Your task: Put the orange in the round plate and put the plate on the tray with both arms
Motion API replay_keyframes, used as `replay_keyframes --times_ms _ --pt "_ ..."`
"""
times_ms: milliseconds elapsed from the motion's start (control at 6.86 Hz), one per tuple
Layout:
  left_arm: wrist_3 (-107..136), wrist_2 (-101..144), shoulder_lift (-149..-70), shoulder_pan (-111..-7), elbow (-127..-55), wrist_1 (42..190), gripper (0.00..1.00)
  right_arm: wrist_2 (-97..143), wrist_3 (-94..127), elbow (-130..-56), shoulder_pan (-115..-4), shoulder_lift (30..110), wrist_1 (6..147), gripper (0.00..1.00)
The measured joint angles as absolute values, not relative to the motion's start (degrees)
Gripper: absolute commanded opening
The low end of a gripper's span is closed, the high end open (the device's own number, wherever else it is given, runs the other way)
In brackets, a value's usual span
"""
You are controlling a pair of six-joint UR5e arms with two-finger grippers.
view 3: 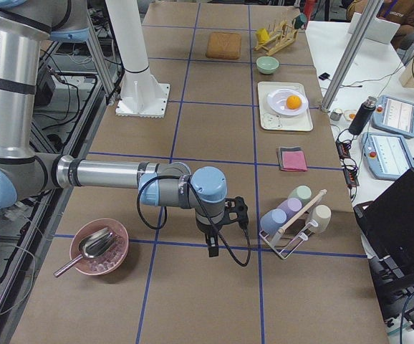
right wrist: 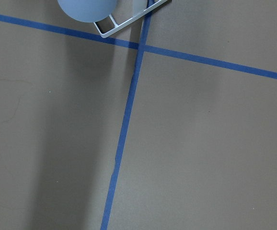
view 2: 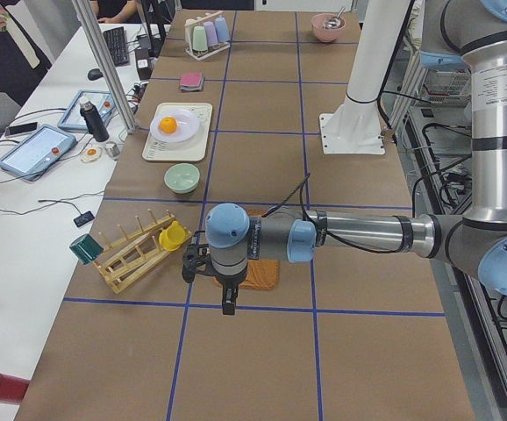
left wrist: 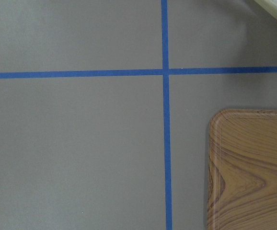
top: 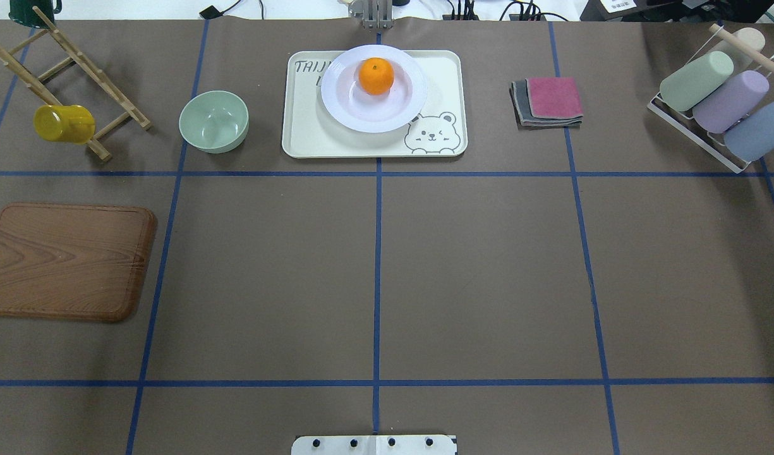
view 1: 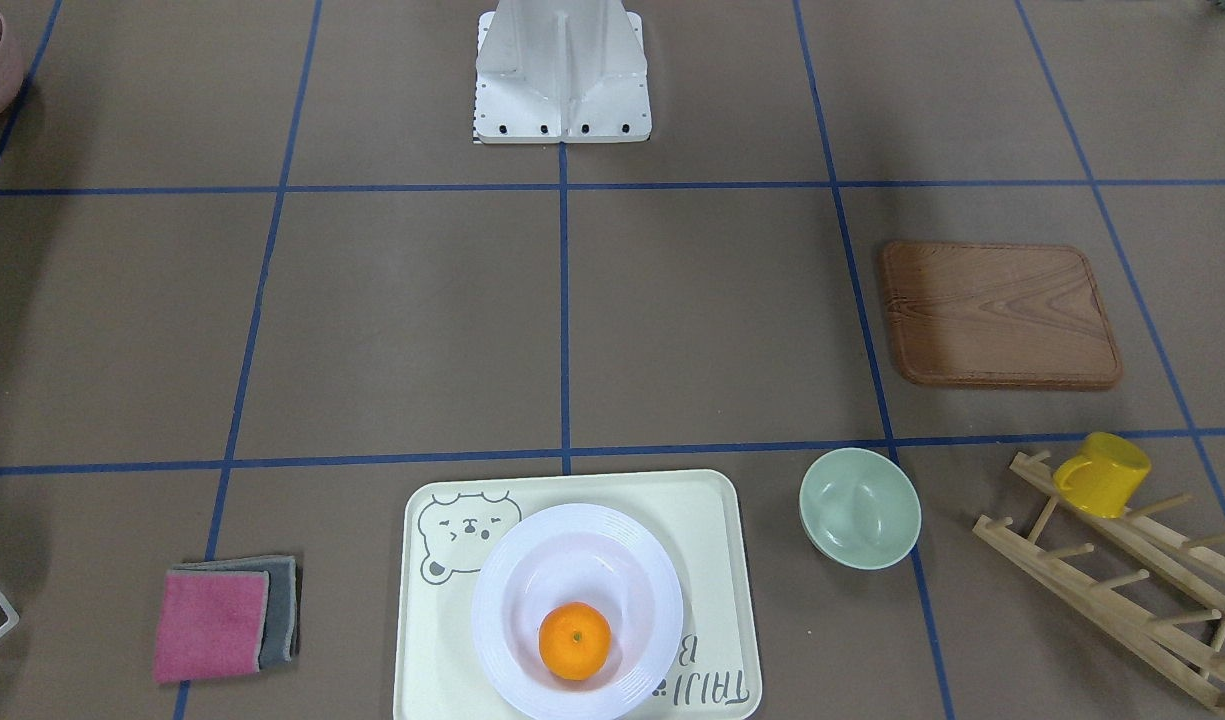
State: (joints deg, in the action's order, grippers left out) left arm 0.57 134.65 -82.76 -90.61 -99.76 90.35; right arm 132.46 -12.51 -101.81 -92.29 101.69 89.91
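Note:
The orange (top: pixel 376 76) lies in the white round plate (top: pixel 342 107). That plate stands on the cream bear tray (top: pixel 298 133) at the table's far edge, opposite the robot base. From the front-facing view the orange (view 1: pixel 575 641) rests low in the plate (view 1: pixel 497 600) on the tray (view 1: pixel 432 640). Both arms are away from it. My left gripper (view 2: pixel 227 303) hangs over the table near the wooden board, and I cannot tell its state. My right gripper (view 3: pixel 213 247) hangs near the cup rack, and I cannot tell its state either.
A pale-green bowl (top: pixel 213 121) sits left of the tray, folded cloths (top: pixel 548 101) to its right. A wooden board (top: pixel 64 260), a peg rack with a yellow cup (top: pixel 63 123), a rack of cups (top: pixel 721 101) and a pink bowl (view 3: pixel 99 247) line the ends.

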Motion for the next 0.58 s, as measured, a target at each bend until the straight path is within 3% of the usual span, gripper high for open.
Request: replay_keyframes --times_ms 583 --pt "0.59 134.63 -82.71 -90.62 -99.76 90.35 0.99 132.45 -12.15 -101.78 -92.28 101.77 89.86 1.00"
